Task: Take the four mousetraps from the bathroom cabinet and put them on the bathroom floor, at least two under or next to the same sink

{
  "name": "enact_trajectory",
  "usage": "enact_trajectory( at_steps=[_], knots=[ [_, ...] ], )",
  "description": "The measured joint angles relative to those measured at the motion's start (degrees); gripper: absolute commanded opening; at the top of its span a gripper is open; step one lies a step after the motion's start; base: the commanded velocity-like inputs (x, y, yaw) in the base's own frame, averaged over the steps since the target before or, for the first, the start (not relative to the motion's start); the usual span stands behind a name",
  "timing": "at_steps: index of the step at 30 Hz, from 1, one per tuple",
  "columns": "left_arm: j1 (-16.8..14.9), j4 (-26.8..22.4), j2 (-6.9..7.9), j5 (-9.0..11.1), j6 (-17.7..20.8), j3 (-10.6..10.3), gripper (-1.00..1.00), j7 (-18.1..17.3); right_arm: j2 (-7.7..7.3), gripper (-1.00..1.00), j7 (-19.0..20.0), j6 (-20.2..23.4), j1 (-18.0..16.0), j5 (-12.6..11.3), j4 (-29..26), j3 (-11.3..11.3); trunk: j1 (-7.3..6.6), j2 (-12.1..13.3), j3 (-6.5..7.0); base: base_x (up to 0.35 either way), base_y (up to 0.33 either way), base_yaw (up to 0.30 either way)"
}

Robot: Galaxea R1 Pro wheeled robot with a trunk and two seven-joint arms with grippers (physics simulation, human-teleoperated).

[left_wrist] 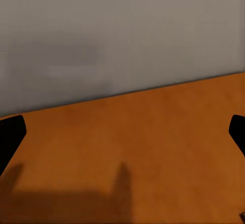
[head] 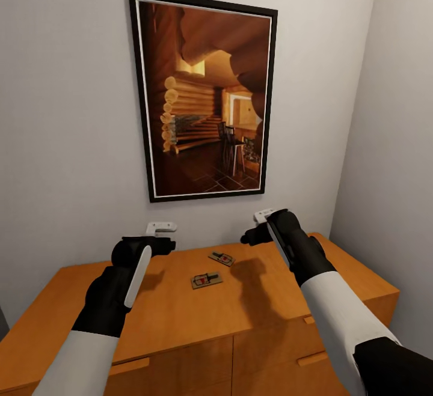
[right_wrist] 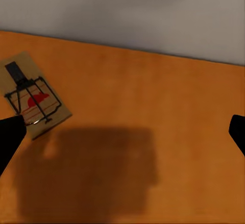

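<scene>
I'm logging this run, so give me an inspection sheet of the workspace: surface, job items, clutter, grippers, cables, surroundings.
Surface: orange-brown cabinet top, flat, against the wall.
Job's things: two mousetraps on the cabinet top, nearer mousetrap and farther mousetrap, apart from each other.
Clutter: nothing seen.
Grippers: left gripper and right gripper both open, empty, above the cabinet top.
Cables: nothing seen.
Surroundings: framed picture of a log interior on the grey wall.
</scene>
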Motion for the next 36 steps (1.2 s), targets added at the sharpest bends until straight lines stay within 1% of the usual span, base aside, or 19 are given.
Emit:
enact_trajectory(
  at_steps=[6,10,23,32,36],
  knots=[
    [0.0,0.0,0.01,0.1,-0.1,0.0,1.0,0.0,-0.83,1.0,3.5,0.0,0.0,0.4,-0.1,0.0,0.0,0.0,0.0,0.0,0.0,0.0],
    [0.0,0.0,0.02,0.1,-0.1,0.0,1.0,0.0,-1.31,1.0,4.3,0.0,0.0,0.5,-0.5,0.0,0.0,0.0,0.0,0.0,-0.024,0.0],
    [0.0,0.0,0.02,0.1,-0.1,0.0,1.0,0.0,-1.28,1.0,4.8,0.0,0.0,0.5,-2.1,0.1,0.0,0.0,0.0,0.0,-0.199,0.0],
    [0.0,-0.1,0.02,0.1,-0.1,0.0,1.0,0.0,-0.78,1.0,4.4,0.0,0.0,0.7,-2.2,0.1,0.0,0.0,0.0,0.0,-0.04,0.005],
    [0.0,-0.2,0.03,0.1,-0.1,0.0,1.0,0.0,-0.7,1.0,4.3,0.0,0.0,0.7,-2.2,0.1,0.0,0.0,0.03,0.0,-0.006,0.137]
  ],
)
